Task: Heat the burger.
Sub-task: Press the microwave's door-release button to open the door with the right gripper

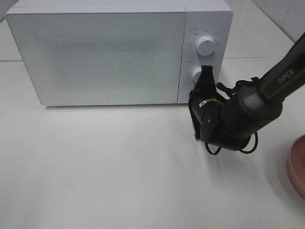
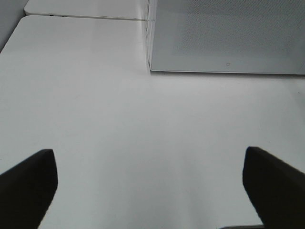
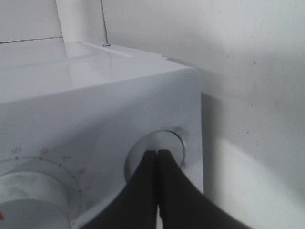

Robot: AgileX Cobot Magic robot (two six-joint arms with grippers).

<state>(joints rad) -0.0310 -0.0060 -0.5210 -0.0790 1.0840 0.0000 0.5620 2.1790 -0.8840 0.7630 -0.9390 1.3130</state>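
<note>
The burger is not in view in any frame. The white microwave [image 1: 95, 52] stands at the back of the table with its door closed; it also shows in the left wrist view [image 2: 228, 33]. My right gripper [image 1: 207, 71] is shut, with its tips together against the lower knob [image 1: 196, 74] of the control panel. The right wrist view shows the closed black fingertips [image 3: 157, 152] right in front of that knob [image 3: 167, 138]. My left gripper [image 2: 148, 157] is open and empty over bare table, in front of the microwave's left corner. It is out of the exterior view.
The upper knob [image 1: 205, 45] sits above the lower one on the panel. A pink round plate [image 1: 298, 164] lies at the table's right edge, partly cut off. The right arm [image 1: 248, 109] reaches in from the right.
</note>
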